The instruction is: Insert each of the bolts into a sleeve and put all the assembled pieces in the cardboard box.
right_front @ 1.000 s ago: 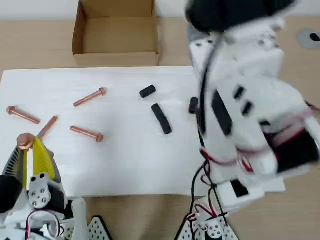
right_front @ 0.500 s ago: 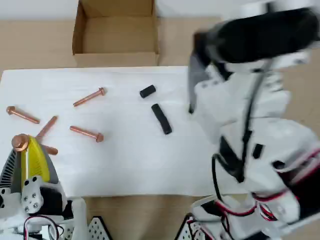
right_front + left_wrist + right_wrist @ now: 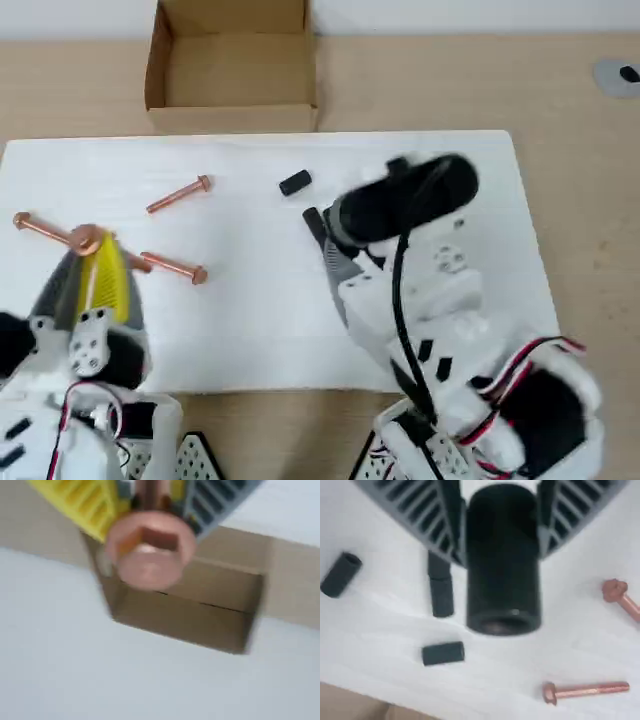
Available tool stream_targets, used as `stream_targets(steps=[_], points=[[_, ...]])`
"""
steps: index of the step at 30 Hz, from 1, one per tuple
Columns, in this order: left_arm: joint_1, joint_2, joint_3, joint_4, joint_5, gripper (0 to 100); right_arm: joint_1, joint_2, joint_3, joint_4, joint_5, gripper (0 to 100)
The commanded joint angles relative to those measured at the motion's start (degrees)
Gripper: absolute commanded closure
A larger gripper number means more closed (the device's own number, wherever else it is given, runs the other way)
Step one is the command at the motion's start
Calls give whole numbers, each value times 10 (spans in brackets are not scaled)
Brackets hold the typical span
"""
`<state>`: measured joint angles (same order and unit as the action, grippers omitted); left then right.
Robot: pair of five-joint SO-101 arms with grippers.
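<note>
In the high view, the cardboard box (image 3: pixel 232 118) was seen standing open at the far side of the table (image 3: pixel 420 90), just beyond a white sheet (image 3: pixel 250 330). The left gripper (image 3: pixel 90 250) was placed well short of the box and off to its left, clamped on a bolt (image 3: pixel 86 239) (copper-coloured, with a flanged head). Loose bolts (image 3: pixel 180 194) lay on the sheet near that gripper, all short of the box. A short sleeve (image 3: pixel 295 183) lay just in front of the box's right corner. The right gripper (image 3: pixel 338 268) was found farther from the box than that sleeve, beneath its own arm.

In the left wrist view, the bolt (image 3: pixel 150 550) was pinched between a yellow finger (image 3: pixel 80 500) and a grey one, and the box (image 3: pixel 185 625) was seen beyond it, well apart.

In the right wrist view, a black sleeve (image 3: pixel 503 595) was gripped by the right gripper (image 3: pixel 501 552) between two ribbed fingers, with its open bore showing. Loose sleeves (image 3: pixel 443 653) and two bolts (image 3: pixel 585 690) were spread on the sheet beyond it.
</note>
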<state>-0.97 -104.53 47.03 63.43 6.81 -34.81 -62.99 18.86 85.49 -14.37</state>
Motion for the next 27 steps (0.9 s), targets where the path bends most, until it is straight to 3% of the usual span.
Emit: stream_targets(steps=[1, 5, 12, 18, 27], points=[[53, 1, 28, -47, 2, 991, -8, -84, 129, -97, -1, 988], [98, 1, 57, -84, 2, 991, -9, -166, 272, -201, 6, 988], [138, 1, 91, -163, 1, 991, -32, -233, 449, -400, 106, 988], [140, 1, 116, -238, -27, 991, -98, -233, 544, -527, 121, 988], [161, 1, 120, -268, -47, 991, -102, -236, 603, -650, 122, 988]])
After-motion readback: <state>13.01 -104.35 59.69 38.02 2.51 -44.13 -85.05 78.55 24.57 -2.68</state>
